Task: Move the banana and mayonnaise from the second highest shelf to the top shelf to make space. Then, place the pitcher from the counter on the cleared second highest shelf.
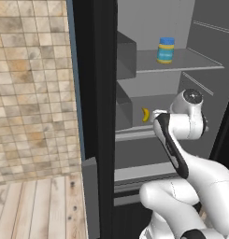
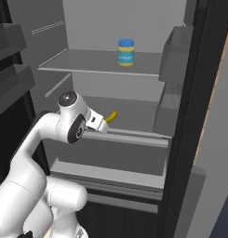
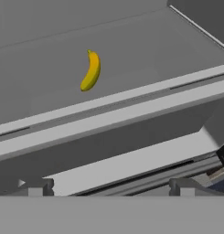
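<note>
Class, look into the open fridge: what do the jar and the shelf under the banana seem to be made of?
Jar: probably glass or plastic, matte pale teal body with a blue lid, likely plastic. Shelf: flat dark grey, smooth and dull, perhaps plastic or coated metal; its pale front rail looks similar. The banana lies on it.

To my left I see a wall of beige and tan tiles (image 1: 32, 88) above a pale wooden plank surface (image 1: 39, 205). Ahead of me the open fridge has a grey back wall (image 2: 124, 23) and dark door frames (image 1: 95, 93), with grey bins (image 2: 178, 53) at one side.
</note>
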You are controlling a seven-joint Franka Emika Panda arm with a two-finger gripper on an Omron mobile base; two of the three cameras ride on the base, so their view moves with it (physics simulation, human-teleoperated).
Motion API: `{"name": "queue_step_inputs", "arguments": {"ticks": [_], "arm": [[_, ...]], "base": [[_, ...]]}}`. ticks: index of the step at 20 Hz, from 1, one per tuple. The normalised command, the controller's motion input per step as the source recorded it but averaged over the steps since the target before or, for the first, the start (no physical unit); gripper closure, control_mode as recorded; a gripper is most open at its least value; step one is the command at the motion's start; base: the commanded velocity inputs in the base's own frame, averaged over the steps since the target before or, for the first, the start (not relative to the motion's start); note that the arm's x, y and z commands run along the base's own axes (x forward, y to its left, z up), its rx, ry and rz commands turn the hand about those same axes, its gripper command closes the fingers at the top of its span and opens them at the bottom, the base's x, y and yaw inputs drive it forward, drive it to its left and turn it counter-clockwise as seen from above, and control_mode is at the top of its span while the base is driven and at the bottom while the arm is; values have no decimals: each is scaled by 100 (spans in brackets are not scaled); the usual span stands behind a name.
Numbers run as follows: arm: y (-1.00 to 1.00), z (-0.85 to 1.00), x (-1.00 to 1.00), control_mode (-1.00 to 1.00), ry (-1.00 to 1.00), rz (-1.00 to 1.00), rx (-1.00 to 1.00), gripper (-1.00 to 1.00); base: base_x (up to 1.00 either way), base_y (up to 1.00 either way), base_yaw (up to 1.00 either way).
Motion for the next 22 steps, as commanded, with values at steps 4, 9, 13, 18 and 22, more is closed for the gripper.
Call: {"name": "queue_step_inputs", "arguments": {"ticks": [4,9,13,18,22], "arm": [[0,0,17,-100,13,0,2,-100],[0,0,24,-100,9,0,1,-100],[0,0,32,-100,2,0,0,-100],[0,-6,31,-100,0,0,0,-100],[0,-16,28,-100,0,0,0,-100]], "base": [[0,0,0],[0,0,0],[0,0,0],[0,0,0],[0,0,0]]}}
